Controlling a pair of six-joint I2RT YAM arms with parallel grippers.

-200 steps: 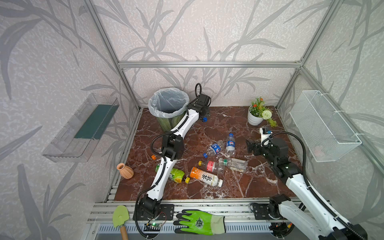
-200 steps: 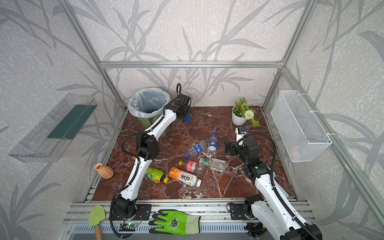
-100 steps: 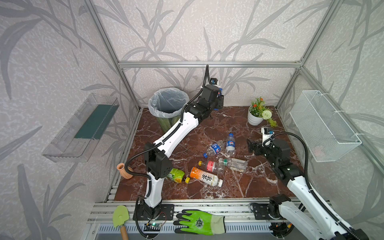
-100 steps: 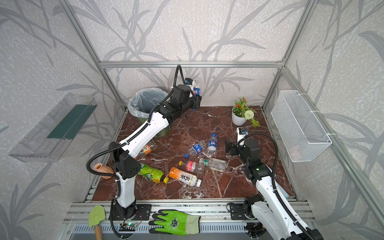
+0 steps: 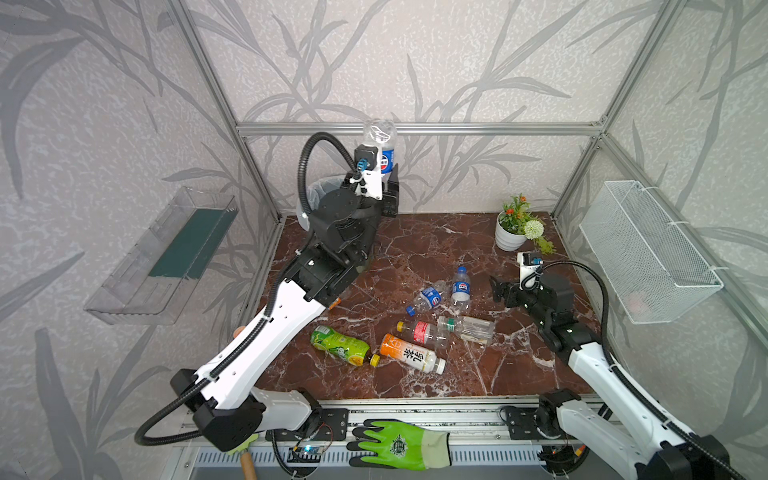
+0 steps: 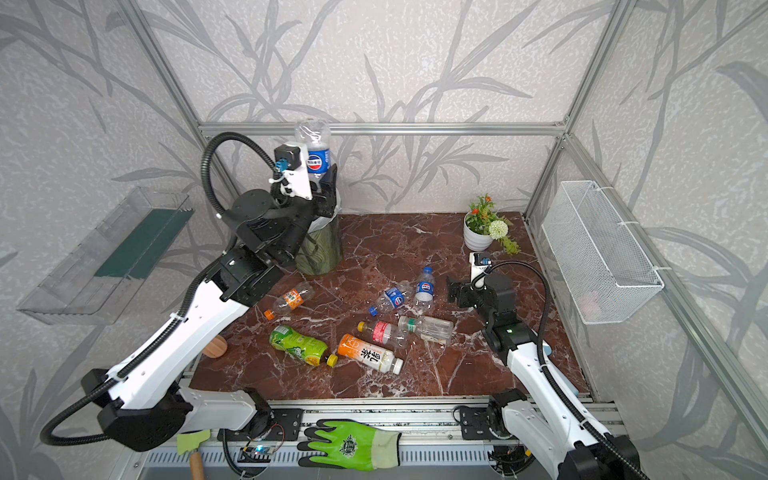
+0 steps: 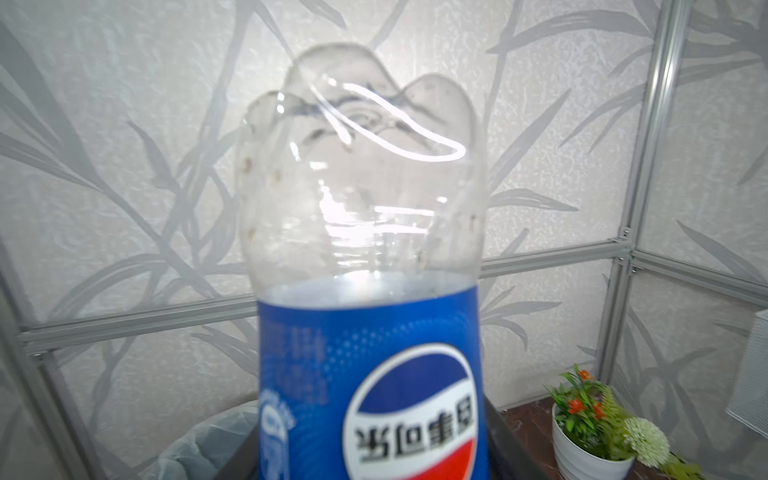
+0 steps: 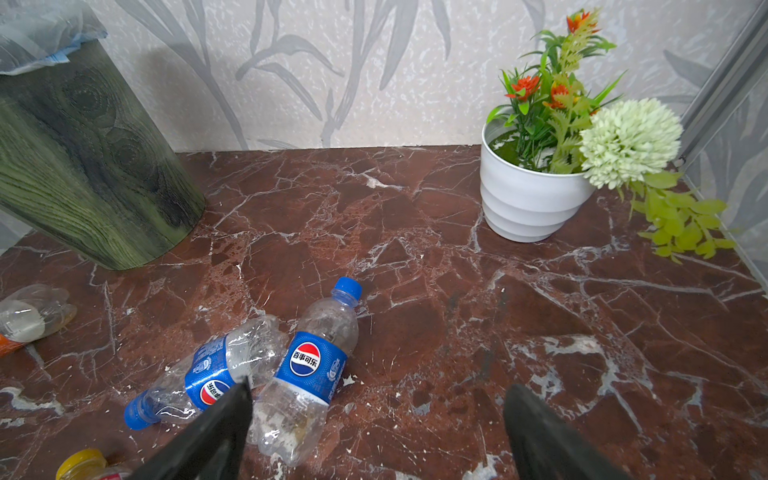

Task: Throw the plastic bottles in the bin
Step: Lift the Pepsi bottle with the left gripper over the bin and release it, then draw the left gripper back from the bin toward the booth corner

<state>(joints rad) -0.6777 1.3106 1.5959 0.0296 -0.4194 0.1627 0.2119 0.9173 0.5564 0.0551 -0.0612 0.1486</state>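
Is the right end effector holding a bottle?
No, the right end effector is open and empty, its fingers apart above the table next to a blue-label bottle.

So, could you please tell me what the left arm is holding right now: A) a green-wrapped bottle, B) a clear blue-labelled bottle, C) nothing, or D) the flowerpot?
B: the left jaws clamp a clear blue-labelled bottle, held base-up and high near the bin.

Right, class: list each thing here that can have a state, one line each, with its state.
left gripper, shut on the held bottle
held bottle, raised, base up
right gripper, open, empty
bin, upright, liner fitted
crushed bottle, lying, capped
green bottle, lying, capped
orange-and-white bottle, lying, capped
red-label bottle, lying, capped
flowerpot, upright
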